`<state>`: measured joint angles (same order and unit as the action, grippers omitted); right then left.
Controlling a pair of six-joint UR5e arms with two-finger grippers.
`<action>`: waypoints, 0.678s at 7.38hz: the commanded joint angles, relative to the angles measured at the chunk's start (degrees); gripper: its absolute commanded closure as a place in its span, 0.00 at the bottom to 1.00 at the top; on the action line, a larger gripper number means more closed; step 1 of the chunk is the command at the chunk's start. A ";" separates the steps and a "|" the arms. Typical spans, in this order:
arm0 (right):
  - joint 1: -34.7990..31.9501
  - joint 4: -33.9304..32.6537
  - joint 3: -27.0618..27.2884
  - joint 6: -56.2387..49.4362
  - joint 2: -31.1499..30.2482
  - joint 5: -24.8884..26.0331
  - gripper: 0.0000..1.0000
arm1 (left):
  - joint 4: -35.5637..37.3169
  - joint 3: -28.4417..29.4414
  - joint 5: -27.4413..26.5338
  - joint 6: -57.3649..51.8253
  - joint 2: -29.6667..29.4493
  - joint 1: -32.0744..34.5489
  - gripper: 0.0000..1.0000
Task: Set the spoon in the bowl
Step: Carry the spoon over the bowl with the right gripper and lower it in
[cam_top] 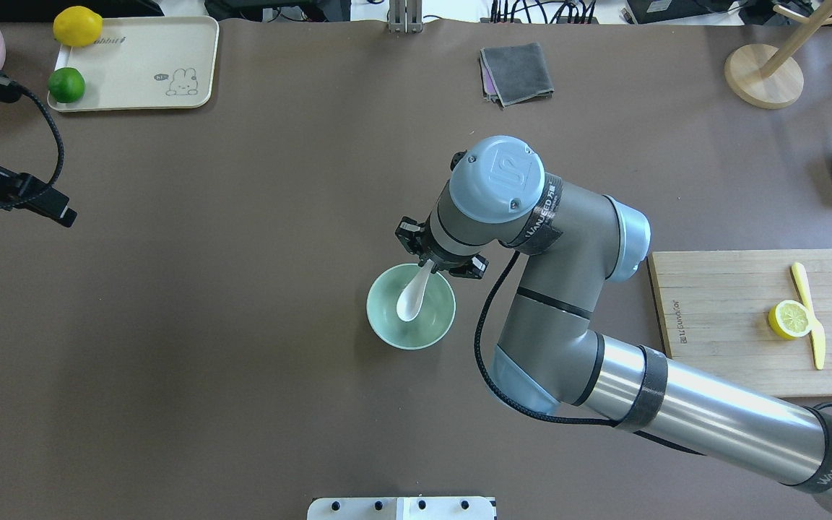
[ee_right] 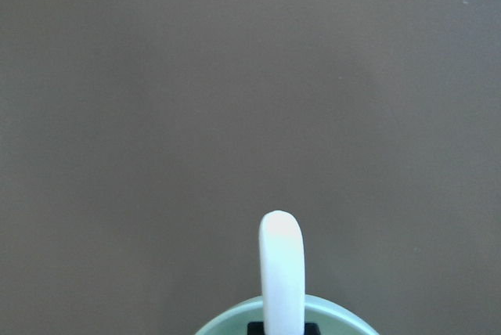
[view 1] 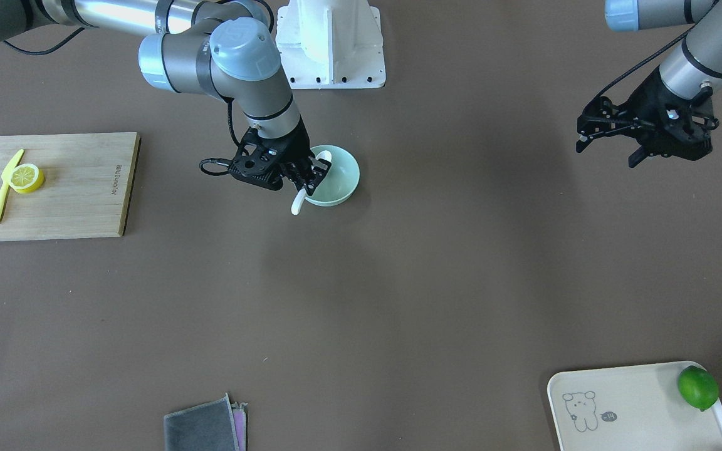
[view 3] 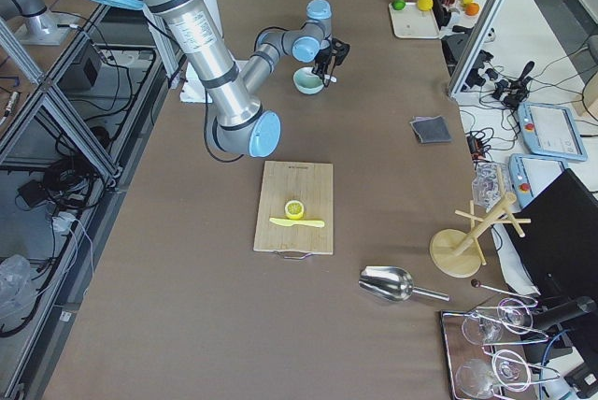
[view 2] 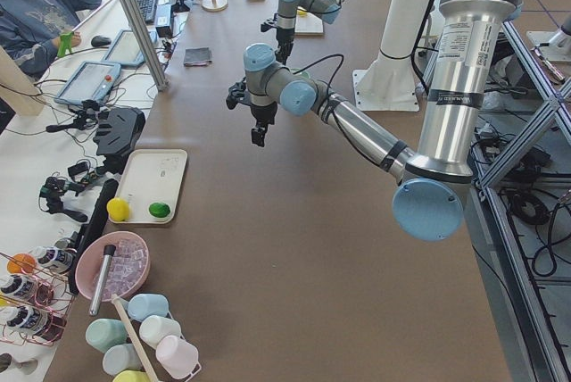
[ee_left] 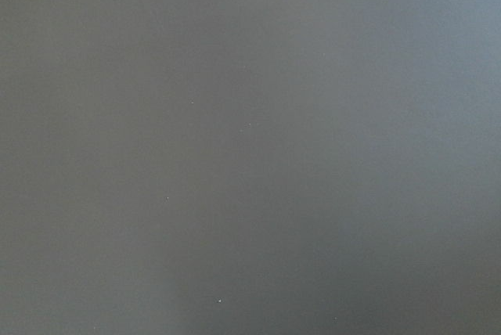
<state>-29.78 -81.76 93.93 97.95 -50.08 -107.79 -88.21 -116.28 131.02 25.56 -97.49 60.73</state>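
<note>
— Where's the spoon got to?
— Over the bowl, in the middle of the table. The right claw is clamped on its handle, I'd say. The scoop hangs down inside the bowl and the handle tip pokes out past the far rim.
— So nearly done?
— Nearly, I reckon. Best to ease it lower until the scoop sits on the bowl's floor and the handle leans on the rim. Then part the jaws gently and lift straight up, so nothing snags the handle or nudges the bowl.
— And the other one?
— The left claw hangs well off to the side, jaws apart, holding nothing
</note>
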 commanded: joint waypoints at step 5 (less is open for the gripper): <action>-0.70 -0.42 2.56 -0.56 -1.67 -0.57 0.00 | -0.12 0.17 0.03 0.10 -0.24 0.70 0.03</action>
<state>-29.42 -81.95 94.85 97.44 -50.94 -107.70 -88.26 -116.06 131.08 25.66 -97.61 61.03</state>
